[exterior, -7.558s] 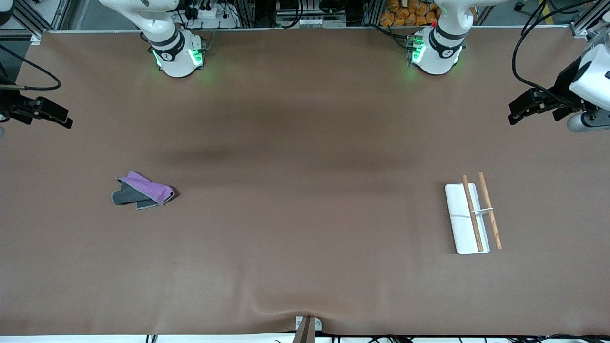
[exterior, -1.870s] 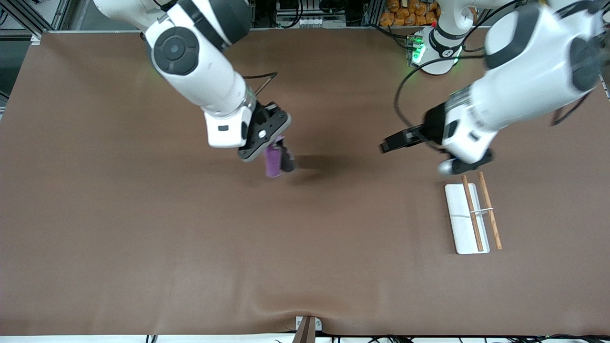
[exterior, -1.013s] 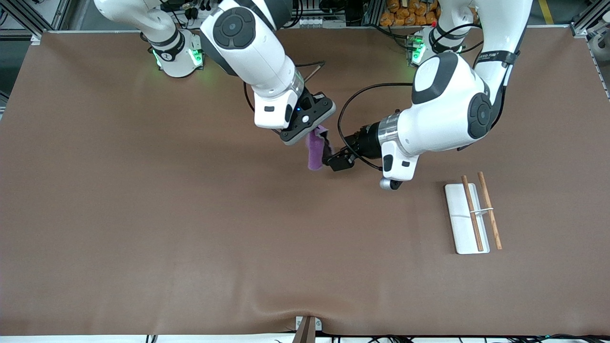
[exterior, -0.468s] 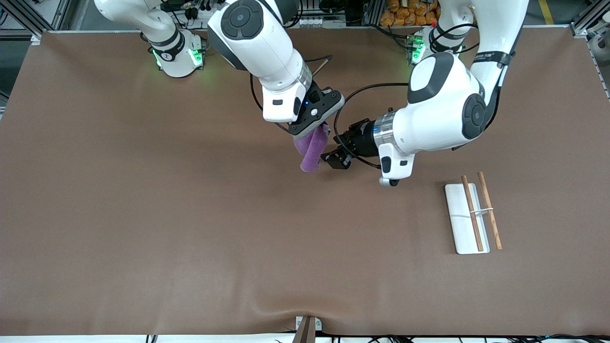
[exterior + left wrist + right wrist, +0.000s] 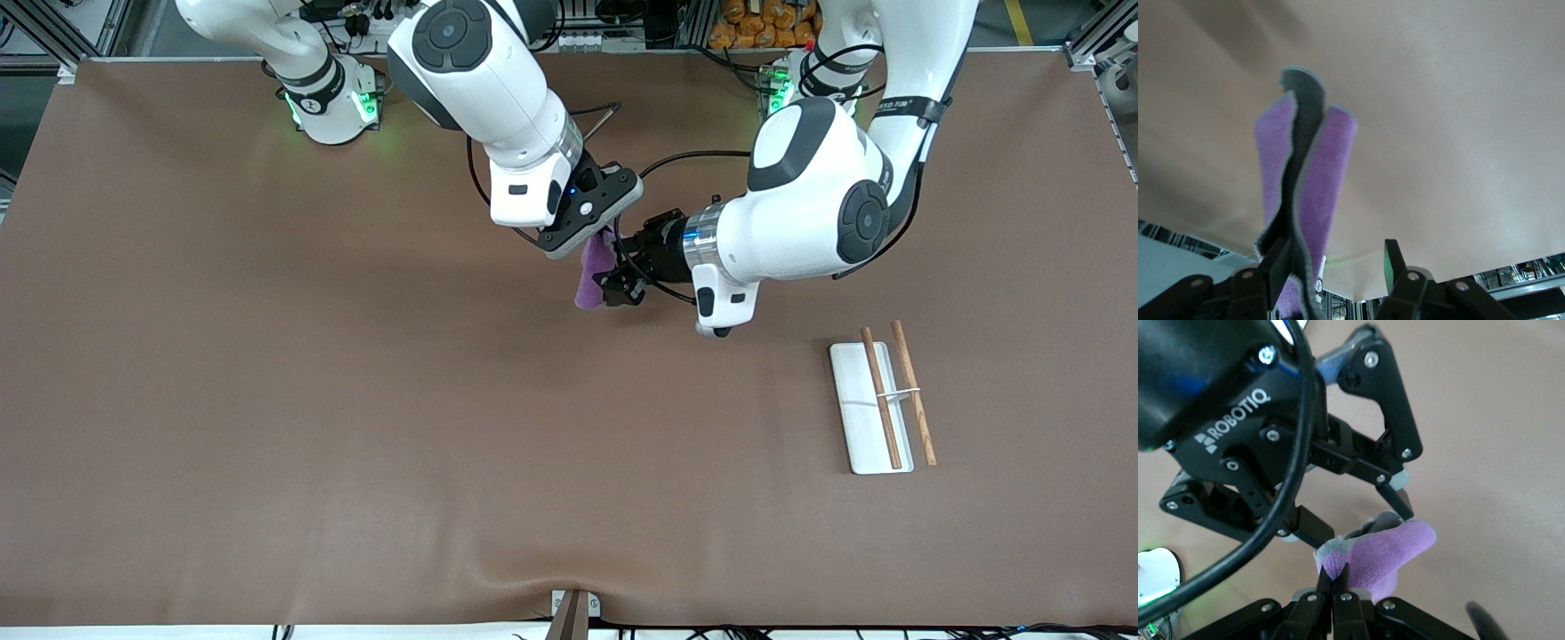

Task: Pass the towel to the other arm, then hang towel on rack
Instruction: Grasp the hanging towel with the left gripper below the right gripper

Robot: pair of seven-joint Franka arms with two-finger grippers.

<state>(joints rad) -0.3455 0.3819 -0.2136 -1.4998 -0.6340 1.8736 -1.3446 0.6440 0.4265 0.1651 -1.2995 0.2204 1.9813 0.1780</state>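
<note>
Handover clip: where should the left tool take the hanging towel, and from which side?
Mid-fold, below the right tool, which is shut on the towel's top edge. Come in slanting steeply down from the left arm's end of the table, as the left tool does: the towel hangs as a narrow vertical fold between open fingers.

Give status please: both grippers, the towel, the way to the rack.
Right gripper shut on towel, above table middle. Left gripper fingers open around towel's hanging part, not clamped. Rack toward left arm's end; nothing between.
</note>
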